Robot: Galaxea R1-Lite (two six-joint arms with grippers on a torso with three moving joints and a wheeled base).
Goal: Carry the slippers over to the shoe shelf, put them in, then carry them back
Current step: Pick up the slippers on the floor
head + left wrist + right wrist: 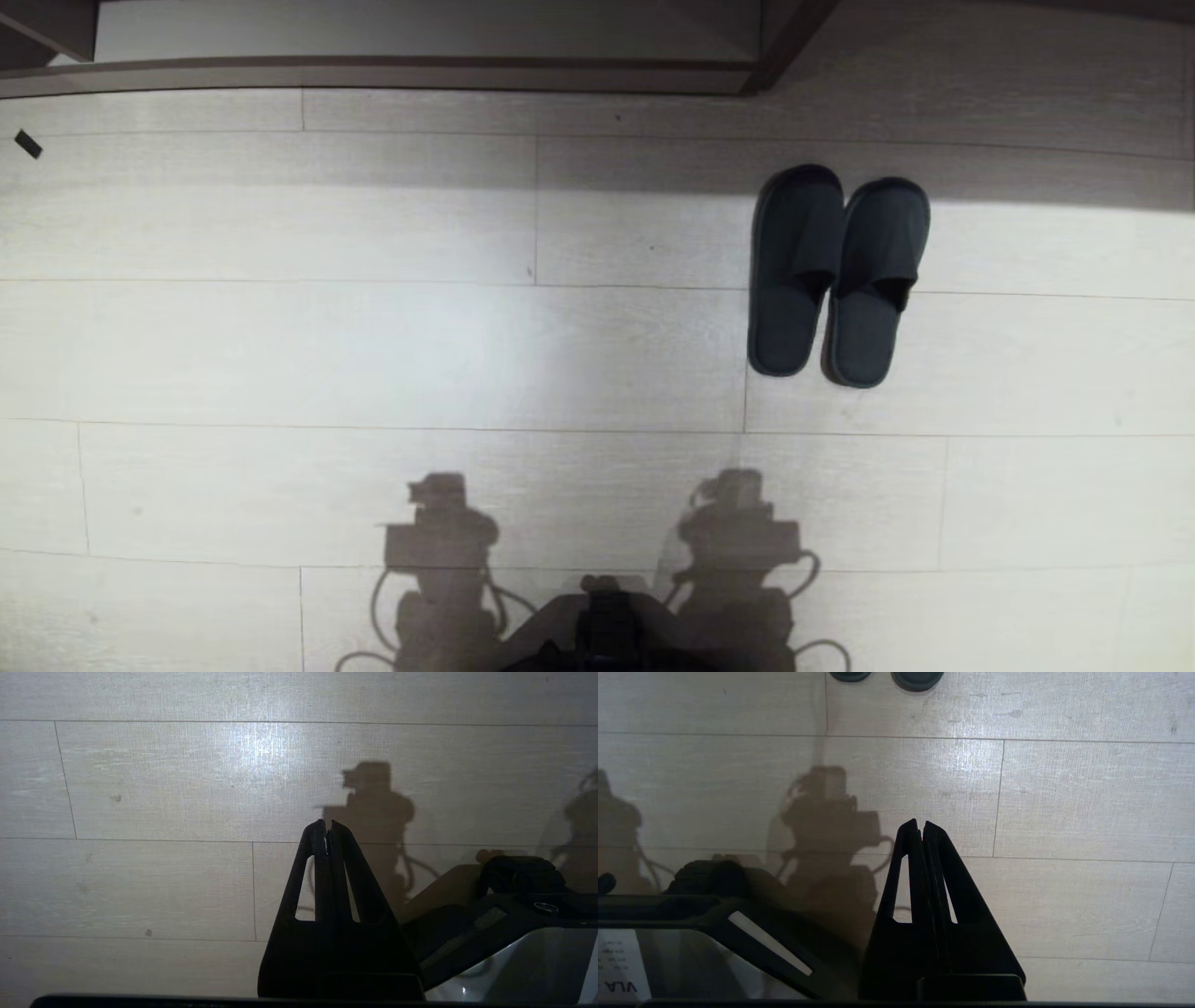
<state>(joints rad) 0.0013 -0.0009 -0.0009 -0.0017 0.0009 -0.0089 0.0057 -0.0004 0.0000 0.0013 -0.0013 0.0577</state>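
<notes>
1. Slippers [837, 275], a flat dark grey-black pair with one wide strap each, lie side by side and touching on my pale wood-plank floor [373, 355], ahead and to my right, toes toward the far wall.
2. I see the low taupe wood-laminate shoe shelf [392, 75] along the top edge of my head view, its front rail well apart from the pair.
3. My left gripper [329, 823] hangs over bare planks, its black fingers pressed together and holding nothing.
4. My right gripper [920, 823] hangs likewise, fingers closed on nothing; only the heels of the pair peek in at the edge of its wrist view.
5. A small black scrap [28, 144] lies on the floor far left.
</notes>
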